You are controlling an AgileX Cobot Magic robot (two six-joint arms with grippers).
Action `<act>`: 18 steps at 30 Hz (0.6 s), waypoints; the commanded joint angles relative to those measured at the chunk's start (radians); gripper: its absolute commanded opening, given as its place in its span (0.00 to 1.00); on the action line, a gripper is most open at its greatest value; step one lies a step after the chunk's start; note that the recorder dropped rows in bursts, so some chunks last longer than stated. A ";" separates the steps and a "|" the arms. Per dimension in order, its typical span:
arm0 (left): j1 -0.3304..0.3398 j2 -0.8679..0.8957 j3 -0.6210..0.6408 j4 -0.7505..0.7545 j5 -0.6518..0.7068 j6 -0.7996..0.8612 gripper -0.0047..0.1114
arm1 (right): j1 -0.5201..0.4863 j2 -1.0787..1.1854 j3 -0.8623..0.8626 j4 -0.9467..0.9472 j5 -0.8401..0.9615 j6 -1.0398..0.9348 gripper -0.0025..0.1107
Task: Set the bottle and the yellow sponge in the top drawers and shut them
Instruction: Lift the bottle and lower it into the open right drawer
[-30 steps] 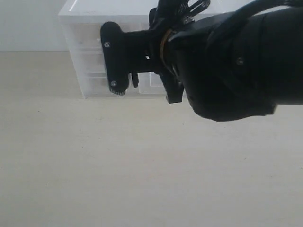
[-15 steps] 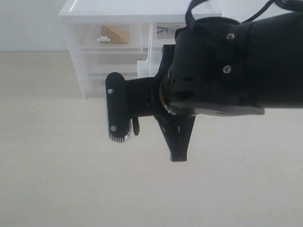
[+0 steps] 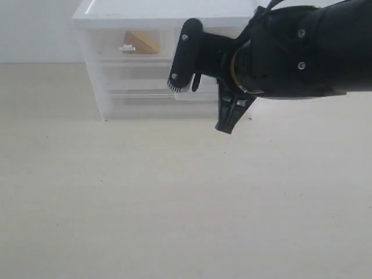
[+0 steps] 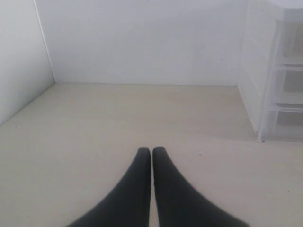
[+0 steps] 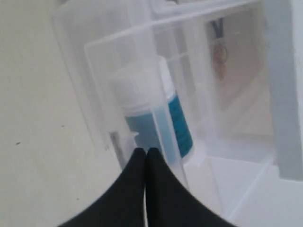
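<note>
The yellow sponge (image 3: 141,42) lies inside the shut left top drawer (image 3: 110,43) of the white-topped cabinet (image 3: 133,10). The bottle (image 5: 152,111), with its white cap and teal label, lies on its side in the pulled-out right top drawer (image 5: 102,71). My right gripper (image 5: 146,151) is shut and empty, its tips at that drawer's front wall. In the exterior view the right gripper (image 3: 224,127) points down in front of the cabinet, and the arm hides the right drawer. My left gripper (image 4: 151,151) is shut and empty above bare table, well clear of the cabinet (image 4: 272,71).
The full-width lower drawers (image 3: 133,81) sit shut under the sponge's drawer. The beige table (image 3: 145,203) stretches in front of the cabinet. A white wall (image 4: 142,42) backs the table and another closes its side.
The right arm dipped low in front of the cabinet, then shifted right. The sponge's drawer, hidden a second ago, now shows.
</note>
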 commanded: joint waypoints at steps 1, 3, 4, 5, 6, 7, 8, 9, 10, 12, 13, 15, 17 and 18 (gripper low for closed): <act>-0.002 0.004 0.003 -0.007 -0.004 -0.009 0.07 | -0.021 -0.005 -0.003 -0.167 -0.013 0.164 0.02; -0.002 0.004 0.003 -0.007 -0.004 -0.009 0.07 | -0.021 -0.005 -0.003 -0.229 -0.009 0.205 0.02; -0.002 0.004 0.003 -0.007 -0.004 -0.009 0.07 | -0.021 -0.005 -0.003 -0.257 -0.014 0.220 0.02; -0.002 0.004 0.003 -0.007 -0.004 -0.009 0.07 | -0.023 -0.005 -0.003 -0.281 -0.016 0.231 0.02; -0.002 0.004 0.003 -0.007 -0.004 -0.009 0.07 | -0.023 -0.005 -0.003 -0.306 -0.018 0.249 0.02; -0.002 0.004 0.003 -0.007 -0.004 -0.009 0.07 | -0.026 -0.004 -0.003 -0.334 -0.022 0.268 0.02; -0.002 0.004 0.003 -0.007 -0.004 -0.009 0.07 | -0.033 -0.004 -0.003 -0.350 -0.036 0.285 0.02; -0.002 0.004 0.003 -0.007 -0.004 -0.009 0.07 | -0.046 -0.003 -0.003 -0.360 -0.056 0.304 0.02; -0.002 0.004 0.003 -0.007 -0.004 -0.009 0.07 | -0.062 -0.001 -0.003 -0.363 -0.074 0.328 0.02; -0.002 0.004 0.003 -0.007 -0.004 -0.009 0.07 | -0.093 0.006 -0.003 -0.367 -0.090 0.352 0.02; -0.002 0.004 0.003 -0.007 -0.004 -0.009 0.07 | -0.111 0.012 -0.003 -0.367 -0.095 0.358 0.02; -0.002 0.004 0.003 -0.007 -0.004 -0.009 0.07 | -0.135 0.017 -0.003 -0.361 -0.097 0.374 0.02; -0.002 0.004 0.003 -0.007 -0.004 -0.009 0.07 | -0.140 0.017 -0.003 -0.345 -0.082 0.383 0.02; -0.002 0.004 0.003 -0.007 -0.004 -0.009 0.07 | -0.140 0.017 -0.003 -0.333 -0.063 0.383 0.02</act>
